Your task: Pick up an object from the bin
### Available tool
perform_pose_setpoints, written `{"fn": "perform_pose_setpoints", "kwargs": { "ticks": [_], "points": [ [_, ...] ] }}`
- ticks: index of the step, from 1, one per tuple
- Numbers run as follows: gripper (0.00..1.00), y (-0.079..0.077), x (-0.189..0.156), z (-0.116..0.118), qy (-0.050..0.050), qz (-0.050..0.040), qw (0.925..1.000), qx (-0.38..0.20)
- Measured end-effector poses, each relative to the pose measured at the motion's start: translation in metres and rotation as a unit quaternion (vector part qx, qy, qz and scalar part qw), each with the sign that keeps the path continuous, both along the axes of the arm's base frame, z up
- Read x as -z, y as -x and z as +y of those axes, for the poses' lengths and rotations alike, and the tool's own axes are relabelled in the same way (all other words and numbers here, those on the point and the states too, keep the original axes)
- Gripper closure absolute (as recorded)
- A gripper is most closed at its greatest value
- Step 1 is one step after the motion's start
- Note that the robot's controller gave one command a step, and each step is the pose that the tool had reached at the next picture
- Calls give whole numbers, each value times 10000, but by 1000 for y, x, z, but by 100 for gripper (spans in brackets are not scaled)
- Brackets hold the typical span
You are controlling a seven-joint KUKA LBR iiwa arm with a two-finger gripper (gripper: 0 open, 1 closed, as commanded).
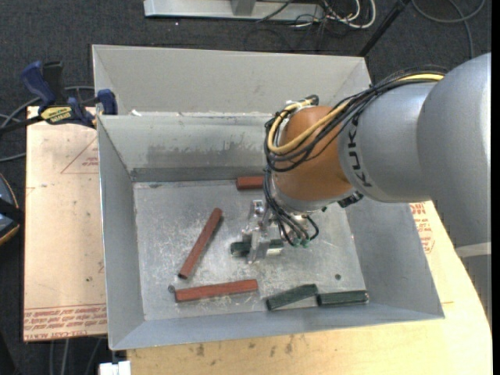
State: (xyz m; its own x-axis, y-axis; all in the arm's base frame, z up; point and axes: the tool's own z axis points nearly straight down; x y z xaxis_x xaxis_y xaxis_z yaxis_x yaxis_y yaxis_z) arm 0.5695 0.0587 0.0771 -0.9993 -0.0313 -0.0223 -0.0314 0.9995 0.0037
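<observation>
**Tool down in the middle of the bin, beside a small dark green piece**

The tool (256, 239) is low over the bin floor, near the middle and a little towards the right. Its metal end is a tangle of bright parts from where I stand, and I cannot tell how far open it is or whether it has hold of anything. Right at its lower left tip lies a small dark green piece (239, 248). The two look to be touching, but I cannot be sure, and I cannot make out whether the piece is gripped or just lies on the floor next to the tool.

The arm (422, 147) comes in from the right as a thick grey tube, sloping down over the bin's right wall. It ends in a rounded orange cover (312, 162) with yellow and black cables (295, 123) looped over the top. The tool hangs below that cover, pointing down and slightly left.

The rest of the grey bin (117, 209) is thinly scattered. A short red-brown stick (250, 182) lies against the back wall, just behind the cover. A slanted red-brown stick (201, 243) lies to the left of the tool, apart from it. A longer red-brown stick (216, 291) lies flat near the front. Two dark green bars (291, 296) (341, 296) lie end to end along the front edge, below and to the right of the tool.
</observation>
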Motion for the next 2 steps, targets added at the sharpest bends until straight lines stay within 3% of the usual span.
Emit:
{"fn": "perform_pose_setpoints", "kwargs": {
  "ticks": [1,2],
  "points": [
    [100,0,0,0,0,0,10000,-1],
    [100,-23,-158,2,17,67,9998,-162]
  ]
}}
